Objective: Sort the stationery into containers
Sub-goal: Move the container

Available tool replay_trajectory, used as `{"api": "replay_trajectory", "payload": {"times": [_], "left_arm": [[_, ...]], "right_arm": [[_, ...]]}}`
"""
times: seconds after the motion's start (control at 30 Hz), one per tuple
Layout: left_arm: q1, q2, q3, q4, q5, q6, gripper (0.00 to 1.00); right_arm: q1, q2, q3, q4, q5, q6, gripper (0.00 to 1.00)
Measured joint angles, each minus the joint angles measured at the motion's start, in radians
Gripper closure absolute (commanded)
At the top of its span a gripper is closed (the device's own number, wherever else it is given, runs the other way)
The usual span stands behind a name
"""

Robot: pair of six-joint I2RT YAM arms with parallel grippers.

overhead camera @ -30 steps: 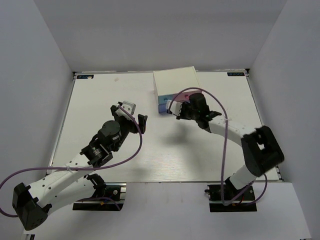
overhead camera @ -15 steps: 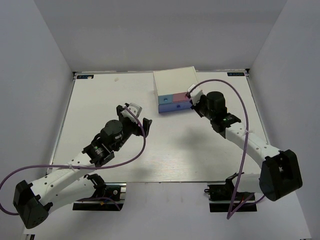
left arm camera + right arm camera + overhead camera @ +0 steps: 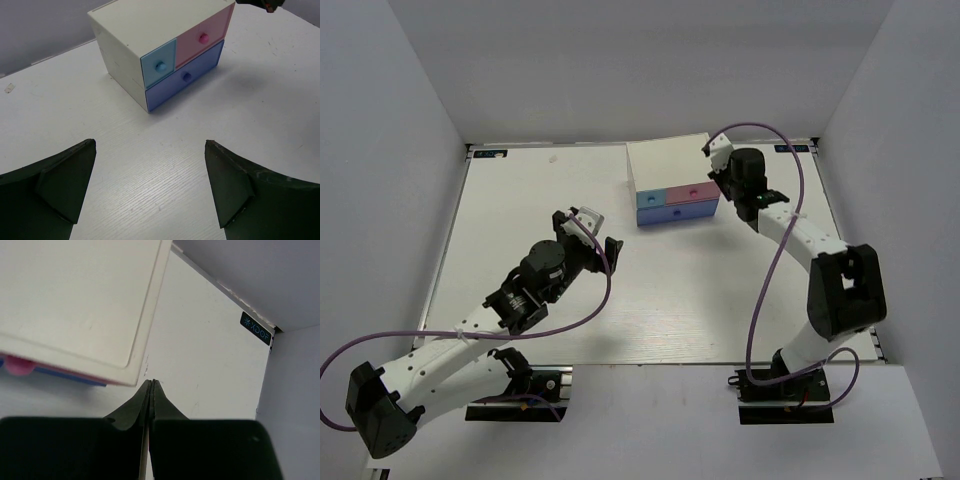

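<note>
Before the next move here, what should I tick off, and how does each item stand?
1. Shut flush: light blue drawer, pink drawer, wide blue drawer of the box. Ok.
2. Stationery put away: none in view on the table, drawer contents hidden. Cannot tell.
3. Left hand open, empty. Ok.
4. Right hand shut, empty. Ok.
5. Right hand clear of the box corner. Cannot tell.

One white box [image 3: 155, 25] sits on one counter [image 3: 280, 110]. It has three drawers (one light blue drawer [image 3: 152, 56], one pink drawer [image 3: 192, 49], one wider periwinkle drawer [image 3: 205, 64]) and three knobs [image 3: 160, 65], one per front. There are two arms, the left arm [image 3: 450, 355] and the right arm [image 3: 800, 235]. They carry four fingers in all, two left fingers [image 3: 60, 185] and two right fingers [image 3: 130, 415]. Two purple cables [image 3: 752, 126] are visible.
</note>
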Motion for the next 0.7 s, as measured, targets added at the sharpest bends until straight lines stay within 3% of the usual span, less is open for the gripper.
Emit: {"api": "replay_trajectory", "payload": {"times": [0.3, 0.7], "left_arm": [[0.000, -0.005, 0.000, -0.005, 0.000, 0.006, 0.01], [0.000, -0.005, 0.000, -0.006, 0.000, 0.011, 0.01]], "right_arm": [[-0.043, 0.205, 0.190, -0.042, -0.039, 0.011, 1.00], [-0.102, 0.172, 0.190, -0.128, -0.353, 0.027, 1.00]]}}
